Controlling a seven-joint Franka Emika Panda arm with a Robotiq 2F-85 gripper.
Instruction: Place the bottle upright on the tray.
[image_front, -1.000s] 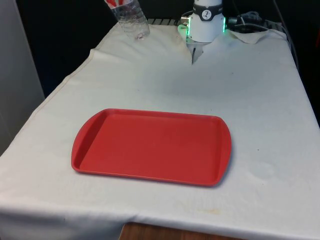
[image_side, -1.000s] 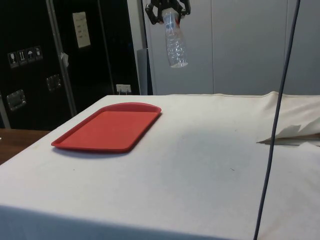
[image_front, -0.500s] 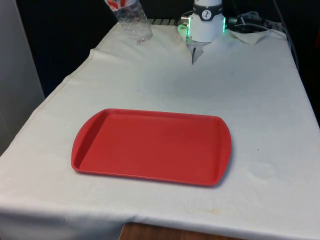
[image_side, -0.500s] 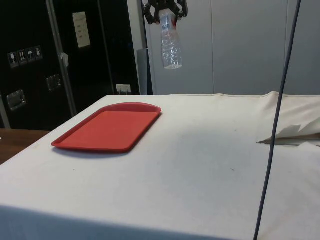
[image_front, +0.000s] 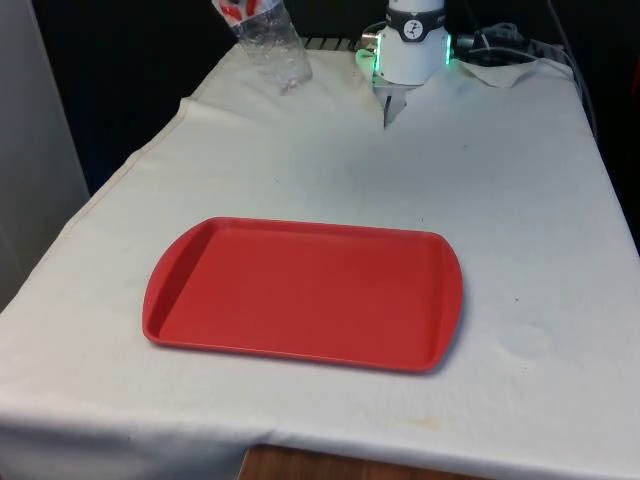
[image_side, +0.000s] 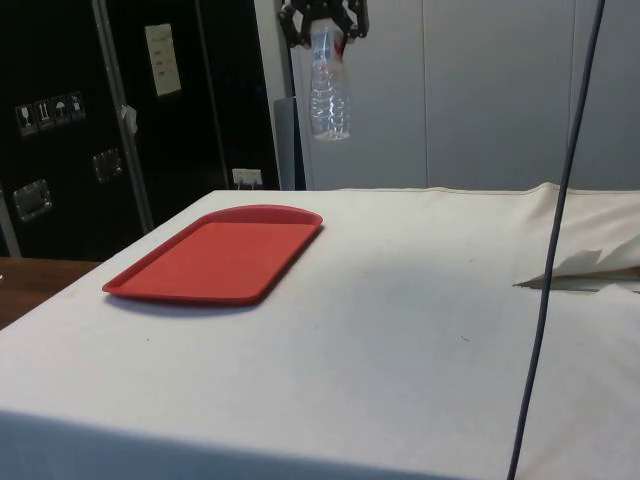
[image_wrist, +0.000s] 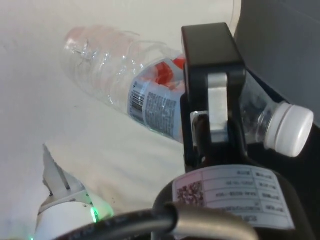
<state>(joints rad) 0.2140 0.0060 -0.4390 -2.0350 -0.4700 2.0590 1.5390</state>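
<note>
Gripper (image_side: 322, 22) hung high above the table (image_side: 400, 300), clamped on the bottle (image_side: 328, 90) near its neck, base down, tray (image_side: 215, 255) well apart.

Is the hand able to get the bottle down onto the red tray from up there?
Probably yes. The hand grips the bottle high above the table, and the tray lies bare.

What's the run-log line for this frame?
pincer: shut on bottle | bottle: aloft, hanging near-vertical | tray: red, bare | placement: not yet done
</note>
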